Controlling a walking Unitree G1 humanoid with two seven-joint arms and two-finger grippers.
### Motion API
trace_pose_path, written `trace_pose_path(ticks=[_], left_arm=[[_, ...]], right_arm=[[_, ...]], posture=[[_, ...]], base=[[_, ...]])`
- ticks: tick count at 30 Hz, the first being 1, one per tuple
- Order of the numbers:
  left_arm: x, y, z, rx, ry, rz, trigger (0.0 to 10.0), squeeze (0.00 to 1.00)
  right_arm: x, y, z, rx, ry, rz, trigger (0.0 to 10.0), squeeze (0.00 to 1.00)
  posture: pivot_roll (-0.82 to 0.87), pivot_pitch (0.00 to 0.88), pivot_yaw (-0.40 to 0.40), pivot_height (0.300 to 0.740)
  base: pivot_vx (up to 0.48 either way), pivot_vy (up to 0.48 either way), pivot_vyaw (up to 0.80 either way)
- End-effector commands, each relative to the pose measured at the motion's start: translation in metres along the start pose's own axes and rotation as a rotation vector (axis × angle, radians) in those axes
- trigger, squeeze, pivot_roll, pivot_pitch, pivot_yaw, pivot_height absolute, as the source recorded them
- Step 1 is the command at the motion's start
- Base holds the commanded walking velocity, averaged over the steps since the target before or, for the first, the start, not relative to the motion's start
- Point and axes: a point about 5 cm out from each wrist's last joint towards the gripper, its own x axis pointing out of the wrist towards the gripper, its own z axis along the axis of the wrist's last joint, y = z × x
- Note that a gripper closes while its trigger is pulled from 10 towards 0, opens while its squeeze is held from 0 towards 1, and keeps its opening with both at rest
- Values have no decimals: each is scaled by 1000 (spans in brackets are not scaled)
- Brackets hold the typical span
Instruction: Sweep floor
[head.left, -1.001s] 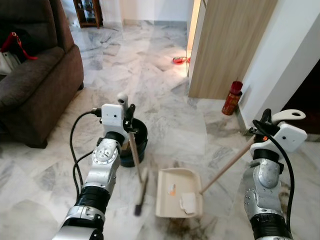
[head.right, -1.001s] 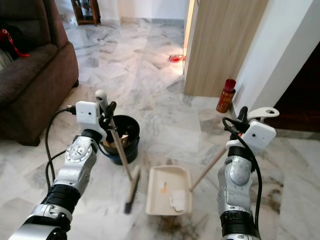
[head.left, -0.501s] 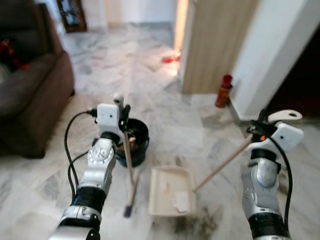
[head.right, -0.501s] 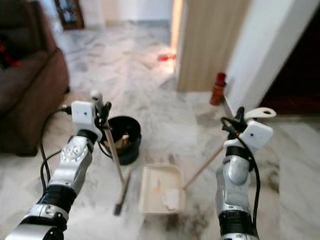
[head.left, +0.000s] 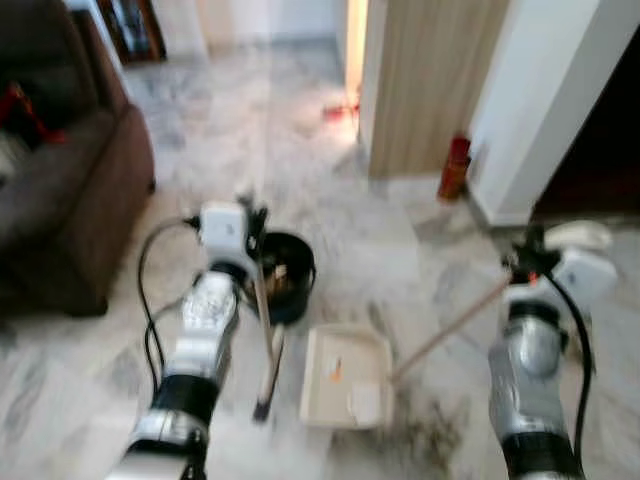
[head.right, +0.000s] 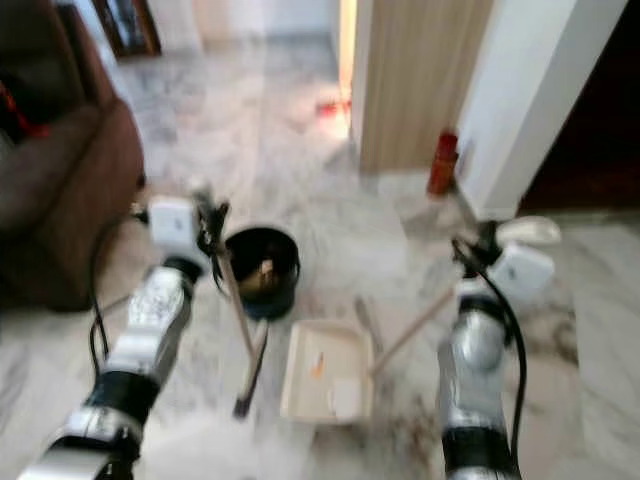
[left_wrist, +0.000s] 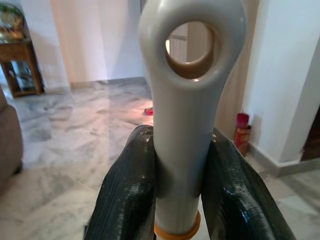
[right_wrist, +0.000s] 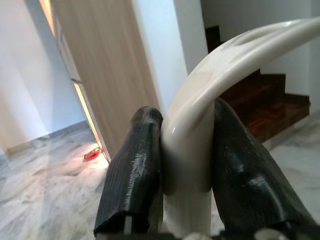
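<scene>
left eye view: the left gripper (head.left: 256, 222) pinches the broom (head.left: 266, 335), now held beside the dustpan (head.left: 345, 375), whose handle the right gripper (head.left: 533, 262) clamps; sweeping continues.

Blurred scraps (head.left: 365, 402) in the dustpan (head.left: 345, 376)

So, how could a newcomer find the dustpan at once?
Start at the brown sofa, then go to the black bucket on the marble floor. Just past it lies the cream dustpan, flat and open, scraps inside; the broom beside it is thin and upright.
</scene>
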Motion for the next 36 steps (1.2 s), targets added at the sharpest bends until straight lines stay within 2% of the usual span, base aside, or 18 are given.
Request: trace_pose_path(ticks=[1,6,12,21,29,36], left_arm=[[2,8,10,12,-35,16,10000,0],[3,7,10,13,-34,18,10000,0],[3,4,11,6,-37,14,10000,0],[3,5,11,9,-34,20,10000,0],[3,4,12,17,-45,15,10000,0],[2,3,13,19,-54,9,10000,0]], right_arm=[[4,10,10,10,-47,30,10000,0],[3,14,13,-4,-78,69,10000,0],[3,15,14,0,-84,70,10000,0],[3,15,12,10,-70,75,10000,0],[4,17,13,8,-72,88,10000,0],[8,21,25,34,-118,102,10000,0]], posture=[[99,58,0,740],[103,61,0,740],[105,60,0,740],[105,63,-2,740],[102,60,-4,740],[104,64,-3,740]], base=[[0,311,0],[0,311,163],[0,311,794],[0,309,0],[0,0,0],[0,0,0]])
